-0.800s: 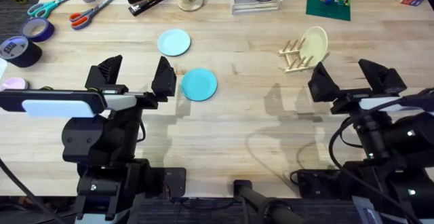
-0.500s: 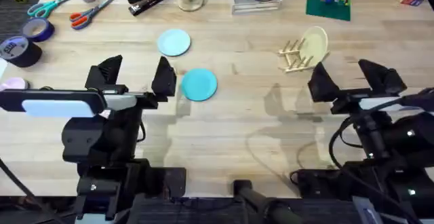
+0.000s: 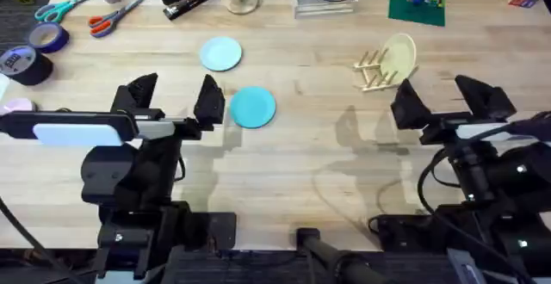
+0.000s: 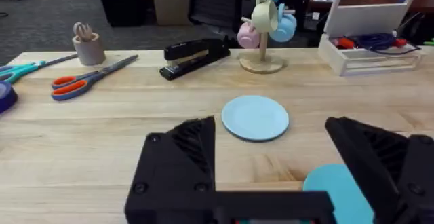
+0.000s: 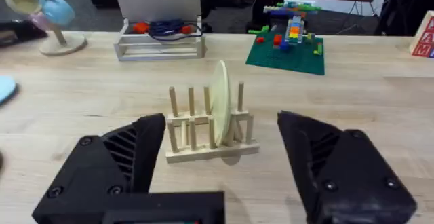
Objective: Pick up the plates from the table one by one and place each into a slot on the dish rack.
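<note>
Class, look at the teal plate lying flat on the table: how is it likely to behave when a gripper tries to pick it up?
The teal plate looks thin and small, so probably light and stiff. It lies flat on the table, so fingers may struggle to get under its rim, and it could slide on the smooth wood when pushed. Being flat, it is unlikely to roll.

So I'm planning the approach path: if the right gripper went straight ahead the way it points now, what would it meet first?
Probably the small light-wood dish rack, already holding an upright pale yellow plate. In the right wrist view it sits centred ahead of the open right gripper, with bare wooden table between; depth is unclear.
</note>
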Available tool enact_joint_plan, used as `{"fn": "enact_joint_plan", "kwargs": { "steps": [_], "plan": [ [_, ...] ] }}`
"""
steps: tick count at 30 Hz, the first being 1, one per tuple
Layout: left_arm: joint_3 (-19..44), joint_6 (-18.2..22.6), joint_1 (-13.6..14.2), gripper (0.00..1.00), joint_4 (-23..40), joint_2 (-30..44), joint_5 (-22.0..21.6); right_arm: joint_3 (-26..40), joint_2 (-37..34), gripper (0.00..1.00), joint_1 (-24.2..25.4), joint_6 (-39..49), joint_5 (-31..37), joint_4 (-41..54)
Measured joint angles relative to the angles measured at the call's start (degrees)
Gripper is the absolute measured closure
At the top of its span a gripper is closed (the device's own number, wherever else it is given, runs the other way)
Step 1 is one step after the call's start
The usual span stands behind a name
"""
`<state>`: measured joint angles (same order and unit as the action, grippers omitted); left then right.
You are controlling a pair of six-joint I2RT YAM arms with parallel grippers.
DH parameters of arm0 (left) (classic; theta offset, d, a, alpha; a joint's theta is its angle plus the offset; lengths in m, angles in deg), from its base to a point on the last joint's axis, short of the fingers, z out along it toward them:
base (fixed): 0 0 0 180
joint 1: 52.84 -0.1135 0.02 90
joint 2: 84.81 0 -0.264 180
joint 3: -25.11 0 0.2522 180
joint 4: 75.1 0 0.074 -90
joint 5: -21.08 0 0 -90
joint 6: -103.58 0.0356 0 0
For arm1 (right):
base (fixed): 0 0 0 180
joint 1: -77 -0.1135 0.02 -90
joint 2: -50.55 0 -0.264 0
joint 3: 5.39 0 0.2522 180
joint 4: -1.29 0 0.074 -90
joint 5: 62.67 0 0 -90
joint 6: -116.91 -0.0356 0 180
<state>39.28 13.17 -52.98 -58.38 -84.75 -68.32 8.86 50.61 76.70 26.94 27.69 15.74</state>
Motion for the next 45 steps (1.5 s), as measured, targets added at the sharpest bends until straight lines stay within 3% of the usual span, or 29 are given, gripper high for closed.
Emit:
{"fn": "enact_joint_plan", "kwargs": {
  "steps": [8,16,20,29,30,35,41,45],
  "plan": [
    [1.4,0.0,0.0,0.008,4.1,0.0,0.0,0.5,0.0,0.007,0.0,0.0,0.0,0.8],
    [13.0,0.0,0.0,0.008,15.7,0.4,0.0,9.5,0.0,0.007,0.0,0.3,0.0,14.6],
    [20.8,0.0,0.0,0.008,21.5,4.8,0.0,15.6,-0.4,0.008,0.0,1.9,0.0,21.9],
    [44.7,0.0,0.0,0.009,41.8,26.5,0.0,30.9,-12.0,0.009,0.0,5.2,0.0,30.6],
    [54.5,0.0,0.0,0.008,49.1,34.6,0.0,37.6,-18.3,0.010,0.0,5.9,0.0,34.3],
    [70.4,0.0,0.0,0.008,60.8,47.4,0.0,49.6,-29.2,0.010,0.0,6.1,0.0,42.2],
    [85.2,0.0,0.0,0.008,73.0,59.7,0.0,63.8,-41.7,0.009,0.0,6.2,0.0,53.5],
    [91.6,0.0,0.0,0.008,79.1,65.4,0.0,71.2,-48.7,0.010,0.0,6.2,0.0,59.0]
  ]
}}
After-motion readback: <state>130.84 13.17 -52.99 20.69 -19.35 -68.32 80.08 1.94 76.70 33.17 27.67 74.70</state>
